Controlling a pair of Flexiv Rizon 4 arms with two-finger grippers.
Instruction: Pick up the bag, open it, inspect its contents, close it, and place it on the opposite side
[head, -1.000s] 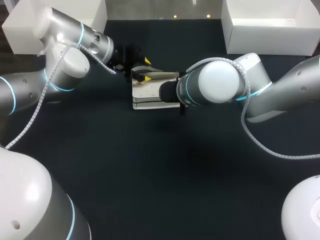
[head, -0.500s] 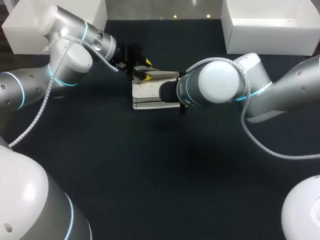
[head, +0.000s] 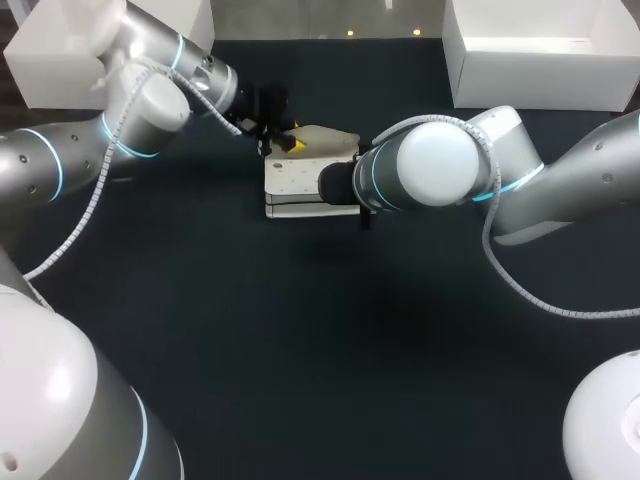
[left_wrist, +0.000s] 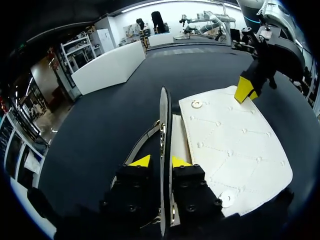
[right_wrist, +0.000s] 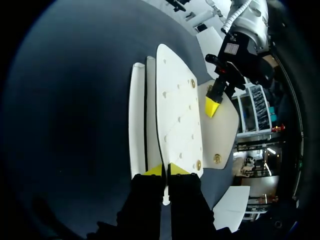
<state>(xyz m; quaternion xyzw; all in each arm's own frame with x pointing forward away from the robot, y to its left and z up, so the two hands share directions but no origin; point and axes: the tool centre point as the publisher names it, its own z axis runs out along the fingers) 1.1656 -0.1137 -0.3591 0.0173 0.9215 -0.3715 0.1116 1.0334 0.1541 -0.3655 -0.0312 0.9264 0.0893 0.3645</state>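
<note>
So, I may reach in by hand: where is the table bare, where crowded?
Widest bare patch: the near table, from the bag to the near edge. A smaller strip lies behind the bag, toward the right white box. Crowded: the bag itself, left gripper and right gripper both shut on it.

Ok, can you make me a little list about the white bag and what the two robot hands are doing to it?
object: white bag, lying flat on the dark table
state: open, with its flap raised off the body
left arm: left gripper pinches the edge of the flap between both fingers
right arm: right gripper pinches the edge of the bag's quilted front, on the side away from the flap
contents: cannot be seen in any view
</note>
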